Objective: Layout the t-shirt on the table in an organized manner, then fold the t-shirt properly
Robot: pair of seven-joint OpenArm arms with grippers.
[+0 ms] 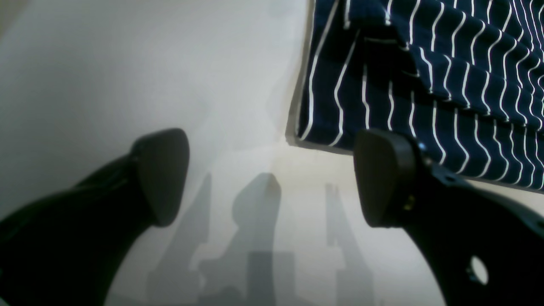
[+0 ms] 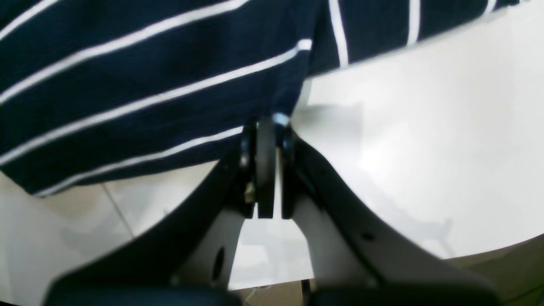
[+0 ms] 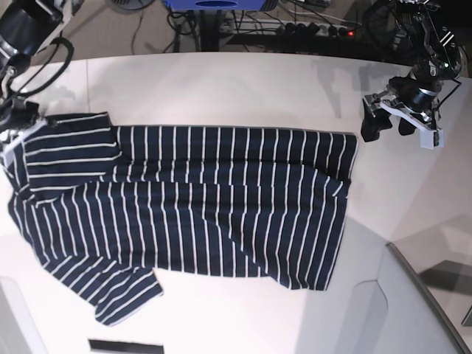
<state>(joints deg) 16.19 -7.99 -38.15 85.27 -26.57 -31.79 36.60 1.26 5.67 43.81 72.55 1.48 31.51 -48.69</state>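
At the left edge of the desk (image 3: pixel 221 81) in the base view, the right gripper (image 2: pixel 267 127) is pressed together on the hem of a sleeve of the t-shirt (image 3: pixel 192 199), pinching a small fold of navy cloth between its jaws. The right wrist view shows that pinch up close: the striped fabric is drawn into the closed tips, and white desk surface lies bare to the right of it.

The t-shirt lies spread across the middle of the desk, its body running from the left edge toward the right side. One sleeve sits at the far left by the pinching gripper; the other sleeve points toward the near left corner. The white stripes run across the body, and a few soft creases show near the bottom hem on the right.

Toward the far right corner of the desk, the left gripper (image 3: pixel 389 122) has its jaws spread wide and holds nothing. In the left wrist view it is just beside the shirt's hem corner, apart from the cloth, with its shadow falling on the bare desk.
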